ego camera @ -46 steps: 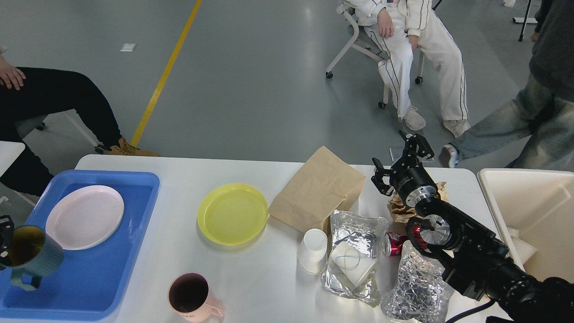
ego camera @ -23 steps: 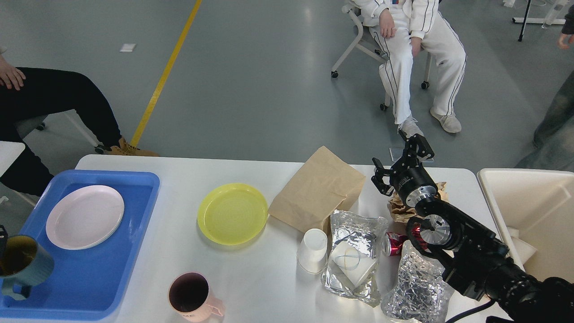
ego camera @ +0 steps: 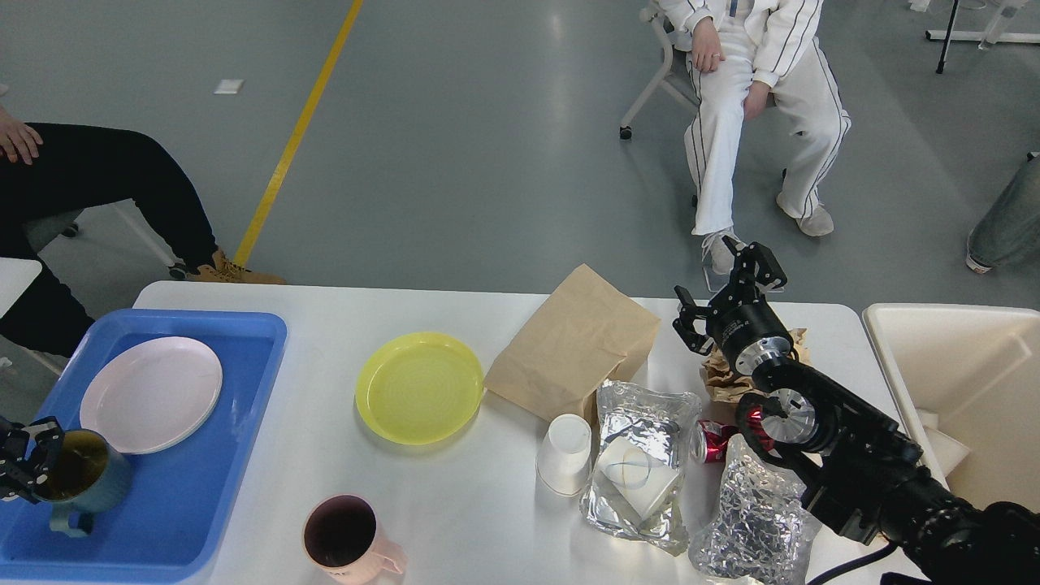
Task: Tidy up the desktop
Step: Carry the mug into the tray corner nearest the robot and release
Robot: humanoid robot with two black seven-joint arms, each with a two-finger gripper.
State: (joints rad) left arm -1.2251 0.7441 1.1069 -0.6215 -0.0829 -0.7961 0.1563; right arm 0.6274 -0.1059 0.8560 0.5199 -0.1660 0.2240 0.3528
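Counter partly tidied: pink plate trayed; left gripper grasping teal mug over blue tray; right gripper released; yellow plate, wrappers remain.

Wide white desktop, rounded corners, seemingly matte.

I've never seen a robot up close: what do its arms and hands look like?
Right arm: chunky matte black segments with shiny silver round joints, a black cable near its base. Right hand: two black angular fingers. Left hand: black, barely in view at the edge.
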